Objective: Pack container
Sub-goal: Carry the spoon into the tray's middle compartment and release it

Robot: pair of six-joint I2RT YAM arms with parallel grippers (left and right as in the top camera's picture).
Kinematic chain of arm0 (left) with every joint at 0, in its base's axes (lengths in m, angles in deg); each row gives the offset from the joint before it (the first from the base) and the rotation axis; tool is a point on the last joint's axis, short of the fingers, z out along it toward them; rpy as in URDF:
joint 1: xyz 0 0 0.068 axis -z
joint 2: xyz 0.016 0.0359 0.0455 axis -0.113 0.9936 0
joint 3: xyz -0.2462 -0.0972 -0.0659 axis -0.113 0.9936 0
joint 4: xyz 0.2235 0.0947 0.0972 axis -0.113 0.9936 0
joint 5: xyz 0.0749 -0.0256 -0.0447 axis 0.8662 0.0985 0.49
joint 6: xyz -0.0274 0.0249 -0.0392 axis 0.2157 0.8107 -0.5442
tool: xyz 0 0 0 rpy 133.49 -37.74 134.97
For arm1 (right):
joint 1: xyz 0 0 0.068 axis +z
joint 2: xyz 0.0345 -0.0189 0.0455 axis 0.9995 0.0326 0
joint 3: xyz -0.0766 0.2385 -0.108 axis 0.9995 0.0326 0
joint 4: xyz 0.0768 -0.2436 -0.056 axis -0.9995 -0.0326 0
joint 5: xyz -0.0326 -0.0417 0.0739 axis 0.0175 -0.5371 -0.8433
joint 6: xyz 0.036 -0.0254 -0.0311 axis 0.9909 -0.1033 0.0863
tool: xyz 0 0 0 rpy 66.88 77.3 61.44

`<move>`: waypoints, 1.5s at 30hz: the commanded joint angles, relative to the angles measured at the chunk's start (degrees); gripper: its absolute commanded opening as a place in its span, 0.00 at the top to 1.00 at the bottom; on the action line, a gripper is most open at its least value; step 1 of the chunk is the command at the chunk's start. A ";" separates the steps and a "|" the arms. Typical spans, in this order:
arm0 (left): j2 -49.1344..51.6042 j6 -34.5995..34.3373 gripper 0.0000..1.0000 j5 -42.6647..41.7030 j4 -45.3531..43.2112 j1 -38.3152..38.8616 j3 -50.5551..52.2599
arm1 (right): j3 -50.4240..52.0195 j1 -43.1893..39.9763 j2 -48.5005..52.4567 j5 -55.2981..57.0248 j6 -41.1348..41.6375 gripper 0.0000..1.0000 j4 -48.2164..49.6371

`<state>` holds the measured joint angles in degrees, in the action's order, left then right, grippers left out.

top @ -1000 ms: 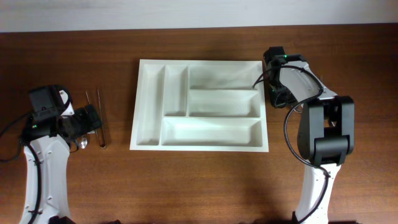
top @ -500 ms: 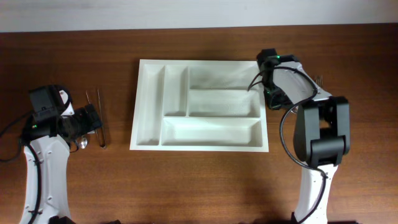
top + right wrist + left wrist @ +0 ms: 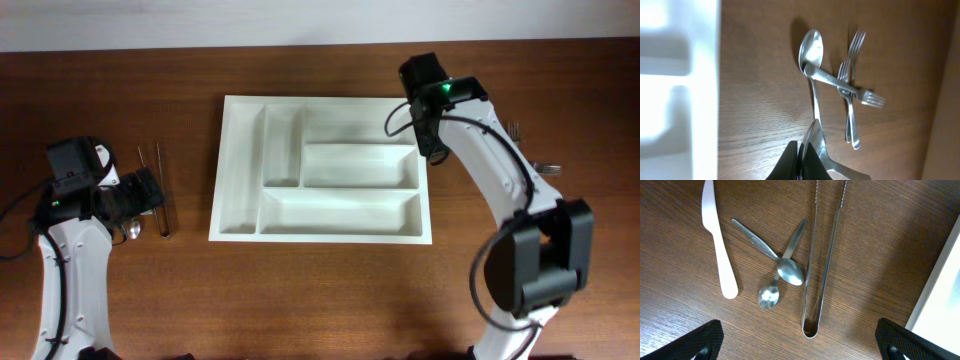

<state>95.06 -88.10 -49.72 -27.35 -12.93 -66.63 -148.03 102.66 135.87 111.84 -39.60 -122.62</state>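
Note:
The white cutlery tray (image 3: pixel 240 170) lies mid-table with its compartments bare; its edge shows in the left wrist view (image 3: pixel 940 290) and the right wrist view (image 3: pixel 680 100). My right gripper (image 3: pixel 432 140) hangs over the tray's upper right corner. In the right wrist view it (image 3: pixel 802 160) is shut on a silver metal utensil (image 3: pixel 822 145), held above the wood beside the tray. My left gripper (image 3: pixel 150 195) is open and empty (image 3: pixel 800 344) above metal tongs (image 3: pixel 822 265), two small spoons (image 3: pixel 790 270) and a white plastic knife (image 3: pixel 720 250).
A large spoon (image 3: pixel 812 50) and three crossed forks (image 3: pixel 852 95) lie on the table right of the tray; fork tines also show in the overhead view (image 3: pixel 530 150). The tongs (image 3: pixel 160 190) lie between my left gripper and the tray.
My right arm has swung up and left, carrying its gripper from the tray's right side to the upper right corner. The left arm has not moved.

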 commanded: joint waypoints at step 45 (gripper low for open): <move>0.24 0.70 0.01 -0.83 -0.13 -0.31 -1.22 | -0.37 20.72 6.73 -13.99 -13.94 0.91 15.67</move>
<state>95.06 -88.10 -49.72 -27.33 -12.93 -66.63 -148.03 123.38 141.99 98.23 -53.11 -106.77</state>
